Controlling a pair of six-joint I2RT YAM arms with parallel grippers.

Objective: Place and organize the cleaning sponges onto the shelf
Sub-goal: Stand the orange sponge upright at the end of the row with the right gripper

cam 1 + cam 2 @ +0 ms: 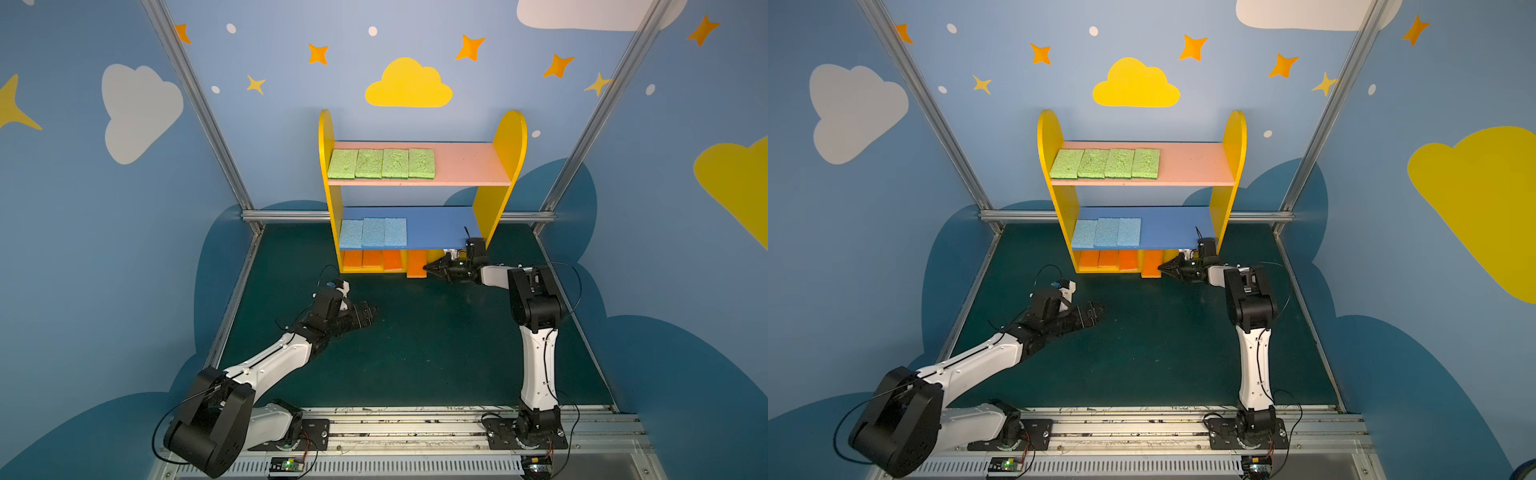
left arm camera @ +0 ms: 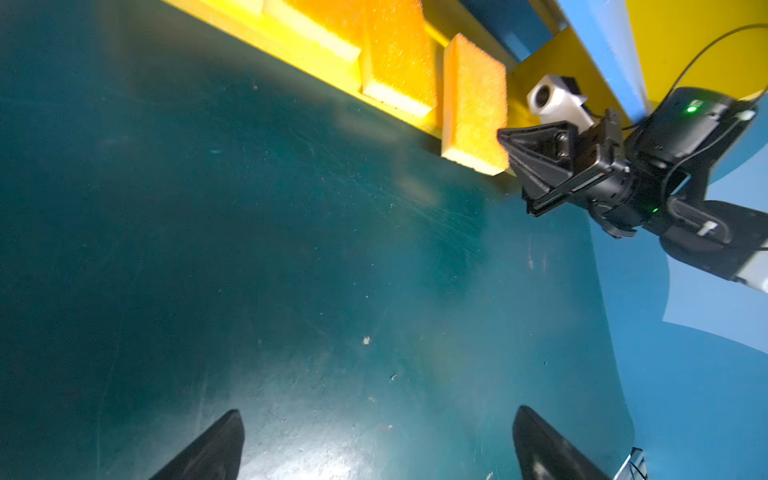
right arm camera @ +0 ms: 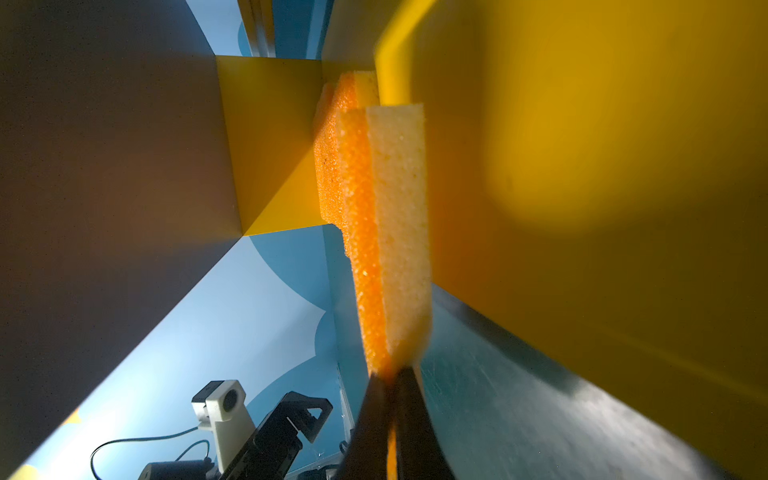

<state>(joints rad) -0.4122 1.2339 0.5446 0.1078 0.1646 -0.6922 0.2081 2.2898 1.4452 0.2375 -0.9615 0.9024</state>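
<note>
The shelf stands at the back. Several green cleaning sponges lie in a row on its pink board. Three blue ones sit on the blue board, and three orange ones on the yellow base. A further orange sponge lies beside them, its front end past the base edge. My right gripper is shut on its near corner. My left gripper hovers open over the mat, nothing between its fingers.
A dark green mat covers the floor in front of the shelf. Blue painted walls and aluminium posts close in the sides and back. The right halves of the pink and blue boards are bare.
</note>
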